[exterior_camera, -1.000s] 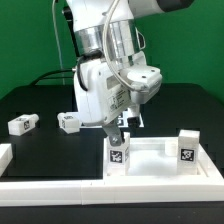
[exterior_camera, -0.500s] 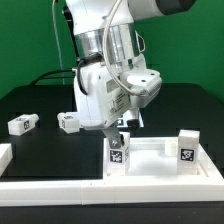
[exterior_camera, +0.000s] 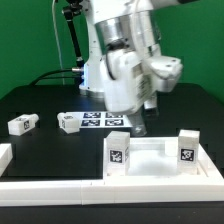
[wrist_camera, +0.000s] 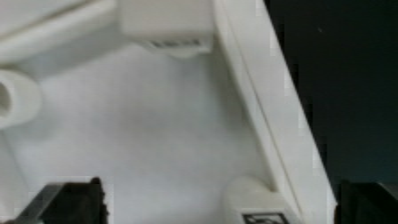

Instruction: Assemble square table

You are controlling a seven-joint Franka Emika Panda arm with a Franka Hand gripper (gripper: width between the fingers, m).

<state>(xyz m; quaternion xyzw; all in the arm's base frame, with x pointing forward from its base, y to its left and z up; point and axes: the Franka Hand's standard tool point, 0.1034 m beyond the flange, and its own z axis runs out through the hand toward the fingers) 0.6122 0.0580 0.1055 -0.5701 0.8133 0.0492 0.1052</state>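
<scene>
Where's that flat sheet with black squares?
The marker board lies flat, at the exterior view's right of a leg block, behind the white tray.

White-shelled arm [exterior_camera: 128,75], black cables [exterior_camera: 71,40]

No readable writing; only black-white tags [exterior_camera: 117,155] on leg blocks [exterior_camera: 20,124] and the marker board [exterior_camera: 104,120]

Arm [exterior_camera: 125,70] is all motion blur, its top cropped off; wrist view only catches a slice of the tabletop [wrist_camera: 143,130].
</scene>
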